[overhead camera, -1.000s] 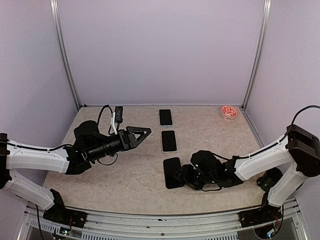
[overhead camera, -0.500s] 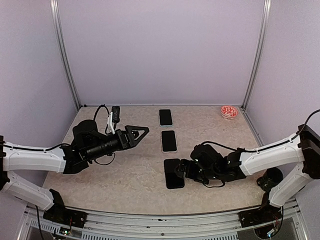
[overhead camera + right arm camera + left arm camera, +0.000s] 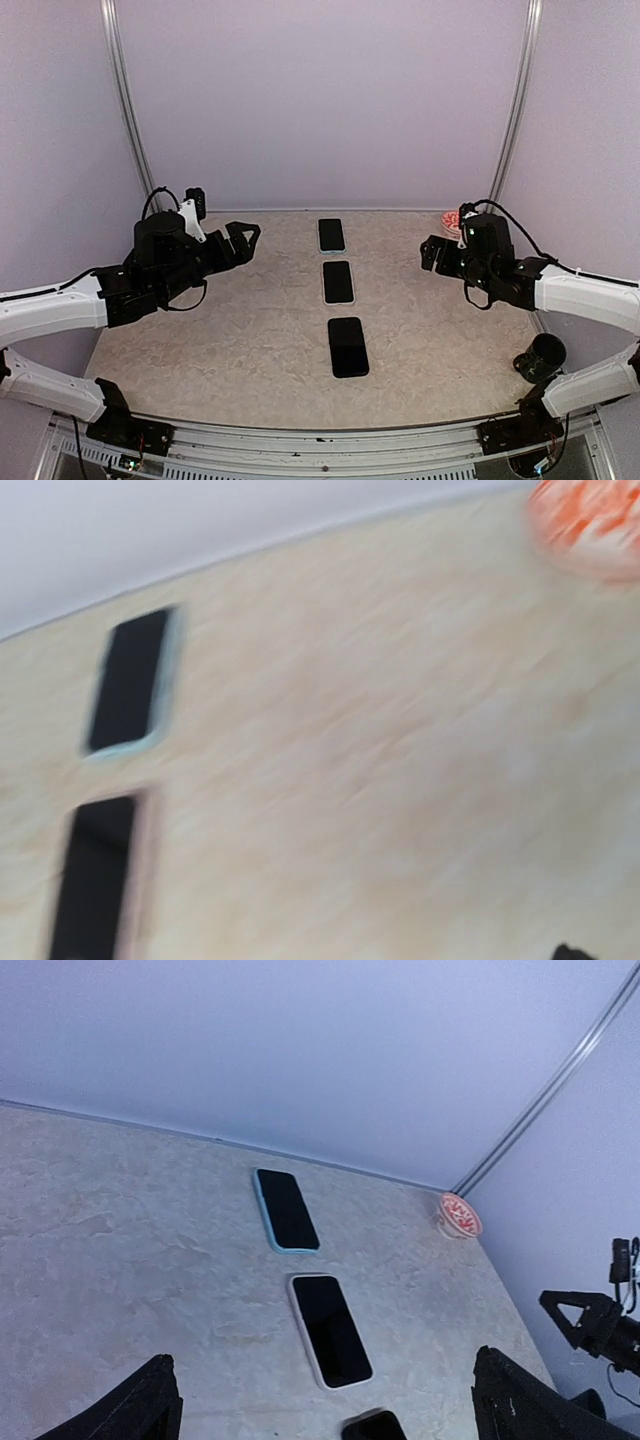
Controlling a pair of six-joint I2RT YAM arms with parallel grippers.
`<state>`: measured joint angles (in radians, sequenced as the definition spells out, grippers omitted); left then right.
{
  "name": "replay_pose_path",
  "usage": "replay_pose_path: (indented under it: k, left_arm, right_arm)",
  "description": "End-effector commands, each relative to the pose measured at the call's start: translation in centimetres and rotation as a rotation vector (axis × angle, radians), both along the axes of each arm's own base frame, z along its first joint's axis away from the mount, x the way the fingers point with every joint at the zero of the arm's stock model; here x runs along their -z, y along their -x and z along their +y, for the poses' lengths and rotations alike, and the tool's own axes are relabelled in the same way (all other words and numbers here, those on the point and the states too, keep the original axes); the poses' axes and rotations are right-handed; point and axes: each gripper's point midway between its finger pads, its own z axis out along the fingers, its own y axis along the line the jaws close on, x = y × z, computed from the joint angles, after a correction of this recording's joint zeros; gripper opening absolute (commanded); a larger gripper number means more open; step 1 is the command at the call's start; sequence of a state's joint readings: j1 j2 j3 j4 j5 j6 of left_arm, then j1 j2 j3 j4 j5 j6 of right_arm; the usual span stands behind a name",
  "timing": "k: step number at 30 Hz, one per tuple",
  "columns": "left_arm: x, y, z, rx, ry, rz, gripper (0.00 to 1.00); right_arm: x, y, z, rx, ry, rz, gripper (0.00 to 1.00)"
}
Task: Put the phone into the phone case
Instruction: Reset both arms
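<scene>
Three phones lie flat in a column down the table's middle. The far one (image 3: 331, 235) (image 3: 286, 1210) (image 3: 130, 680) has a light blue case, the middle one (image 3: 338, 282) (image 3: 330, 1330) (image 3: 95, 880) a pale case. The near one (image 3: 347, 346) (image 3: 375, 1428) is all black, and I cannot tell phone from case on it. My left gripper (image 3: 243, 240) (image 3: 322, 1380) hovers open at the left, well apart from the phones. Raised at the right, my right gripper (image 3: 432, 252) is open and holds nothing. The right wrist view is blurred.
A small red-and-white dish (image 3: 459, 223) (image 3: 458, 1216) (image 3: 590, 525) sits at the back right corner. Purple walls with metal posts (image 3: 513, 110) close in the table on three sides. Bare marbled tabletop (image 3: 250, 330) lies either side of the phone column.
The right gripper has left the black phone, risen and swung back to the right, opening as it went. The left gripper has pulled back to the left and opened wider.
</scene>
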<state>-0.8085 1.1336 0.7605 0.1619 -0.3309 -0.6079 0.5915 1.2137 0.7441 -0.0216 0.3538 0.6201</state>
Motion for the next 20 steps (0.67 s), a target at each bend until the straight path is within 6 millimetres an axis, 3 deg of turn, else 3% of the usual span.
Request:
replay_pose_path:
  k: [1, 6, 11, 15, 20]
  left_arm:
    - [1.7, -2.4, 4.3, -0.185, -0.155, 0.023, 0.99]
    - [3.2, -4.5, 8.3, -0.281, -0.193, 0.043, 0.99]
    - [2.0, -5.3, 13.0, -0.407, -0.177, 0.019, 0.99]
    - [0.6, -5.2, 14.0, -0.426, -0.142, -0.009, 0.99]
    - [0.4, -5.2, 14.0, -0.420, -0.142, 0.000, 0.99]
  right_arm:
    - [-2.1, -3.2, -3.4, -0.045, 0.164, -0.095, 0.99]
    - [-3.1, -4.7, -7.9, -0.015, 0.268, -0.143, 0.99]
    - [-4.9, -4.4, -11.1, 0.098, 0.296, -0.223, 0.99]
    - [-5.5, -4.2, -12.5, 0.154, 0.294, -0.239, 0.99]
    - [-5.5, -4.1, -12.8, 0.172, 0.280, -0.242, 1.00]
